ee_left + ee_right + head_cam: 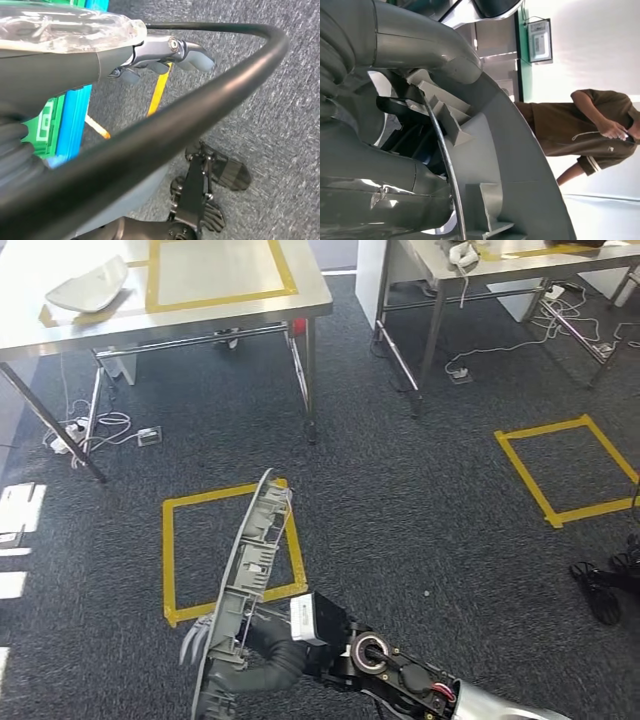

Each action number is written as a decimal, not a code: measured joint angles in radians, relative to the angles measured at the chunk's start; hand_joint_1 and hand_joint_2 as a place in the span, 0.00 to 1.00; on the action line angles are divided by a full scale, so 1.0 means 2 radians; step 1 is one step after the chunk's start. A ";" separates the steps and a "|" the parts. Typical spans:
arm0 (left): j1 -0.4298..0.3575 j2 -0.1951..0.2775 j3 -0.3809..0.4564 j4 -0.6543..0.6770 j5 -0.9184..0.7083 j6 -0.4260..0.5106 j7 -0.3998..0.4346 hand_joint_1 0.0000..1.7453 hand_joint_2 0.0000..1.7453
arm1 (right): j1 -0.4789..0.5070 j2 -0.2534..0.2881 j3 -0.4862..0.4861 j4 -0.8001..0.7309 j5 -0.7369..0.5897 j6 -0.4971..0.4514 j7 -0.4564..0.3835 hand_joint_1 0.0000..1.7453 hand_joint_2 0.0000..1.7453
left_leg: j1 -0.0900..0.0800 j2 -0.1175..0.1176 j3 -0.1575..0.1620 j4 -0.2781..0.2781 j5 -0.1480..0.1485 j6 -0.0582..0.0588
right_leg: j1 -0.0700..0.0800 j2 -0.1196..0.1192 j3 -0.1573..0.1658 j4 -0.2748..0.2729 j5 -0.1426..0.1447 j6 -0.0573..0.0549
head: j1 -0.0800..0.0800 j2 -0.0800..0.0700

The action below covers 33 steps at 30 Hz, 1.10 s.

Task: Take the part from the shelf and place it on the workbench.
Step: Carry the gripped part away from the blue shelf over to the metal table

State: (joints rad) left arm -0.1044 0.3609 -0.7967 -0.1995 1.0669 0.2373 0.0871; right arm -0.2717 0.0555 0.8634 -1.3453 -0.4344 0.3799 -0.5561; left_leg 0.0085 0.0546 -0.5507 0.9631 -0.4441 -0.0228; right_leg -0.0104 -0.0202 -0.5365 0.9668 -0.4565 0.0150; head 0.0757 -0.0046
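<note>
Over grey carpet (392, 500), right hand (260, 665) grips the long grey part (245, 570); left hand's (166, 55) grasp unclear

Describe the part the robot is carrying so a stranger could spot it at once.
Start at the yellow tape square on the dark carpet before the steel workbench. Over its right edge, the right hand holds the part, a long curved grey plastic piece. Its ribbed, clip-studded inner face distinguishes it from the smooth white piece on the workbench.

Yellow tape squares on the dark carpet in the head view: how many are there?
2. One yellow tape square lies on the carpet behind the held grey plastic part; the other lies to the right.
</note>
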 joint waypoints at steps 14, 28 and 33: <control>0.001 0.000 0.000 0.000 0.000 0.003 0.001 0.00 1.00 | -0.001 0.000 0.002 0.000 0.001 0.001 0.000 1.00 1.00 | 0.015 -0.042 -0.006 0.009 -0.004 -0.010 | -0.012 0.049 -0.007 0.003 0.003 0.017 | -0.012 0.000; 0.000 -0.002 0.000 0.000 0.001 0.002 0.002 0.00 1.00 | -0.002 0.000 0.002 0.000 0.002 0.003 0.003 1.00 1.00 | 0.006 -0.008 0.000 0.007 -0.006 0.002 | -0.004 0.007 -0.004 0.010 -0.004 0.010 | 0.002 0.000; 0.000 -0.001 0.000 0.000 -0.001 0.001 0.002 0.00 1.00 | -0.001 0.000 0.002 0.000 0.005 0.000 0.005 1.00 1.00 | 0.004 -0.007 0.000 0.002 -0.003 0.003 | -0.004 0.008 -0.002 0.006 -0.003 0.011 | -0.009 0.000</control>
State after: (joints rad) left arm -0.1052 0.3591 -0.7961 -0.1995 1.0646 0.2389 0.0905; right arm -0.2747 0.0557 0.8679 -1.3447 -0.4241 0.3808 -0.5456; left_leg 0.0174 0.0403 -0.5498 0.9678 -0.4493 -0.0161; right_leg -0.0181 -0.0039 -0.5414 0.9782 -0.4625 0.0370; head 0.0585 -0.0046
